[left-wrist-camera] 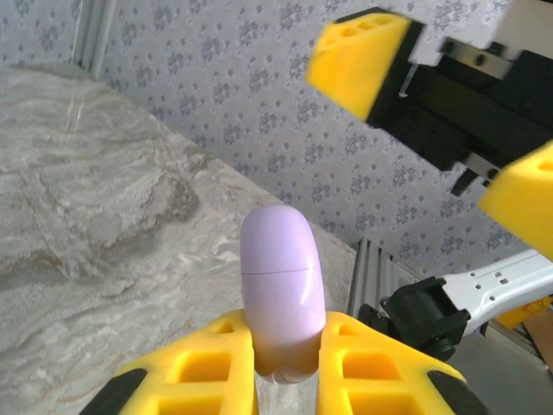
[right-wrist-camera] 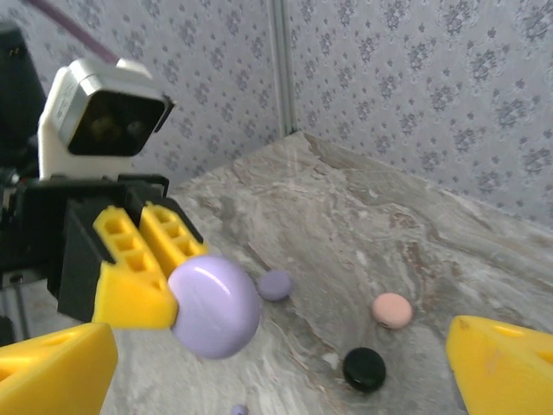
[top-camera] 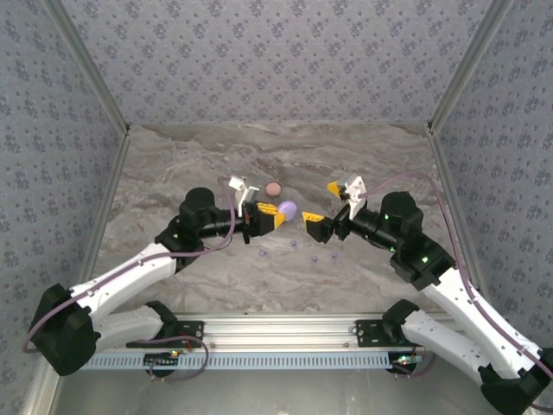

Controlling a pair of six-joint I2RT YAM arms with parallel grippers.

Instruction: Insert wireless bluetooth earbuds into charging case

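My left gripper (top-camera: 270, 216) is shut on a lavender charging case (top-camera: 288, 209), held above the table's middle. In the left wrist view the case (left-wrist-camera: 281, 285) stands out between my yellow fingers (left-wrist-camera: 207, 363), its lid seam closed. My right gripper (top-camera: 323, 206) stands wide open just right of the case, apart from it. In the right wrist view the held case (right-wrist-camera: 214, 305) hangs between its spread fingertips (right-wrist-camera: 52, 372). Tiny lavender earbuds (top-camera: 314, 258) lie on the marble nearer the arm bases; one (right-wrist-camera: 238, 410) shows below the case.
A pink round case (top-camera: 273, 188) lies behind the held case, also seen as the pink case (right-wrist-camera: 392, 309). A black case (right-wrist-camera: 364, 368) and a second lavender round piece (right-wrist-camera: 275, 285) lie on the marble. Patterned walls (top-camera: 276, 60) close in three sides.
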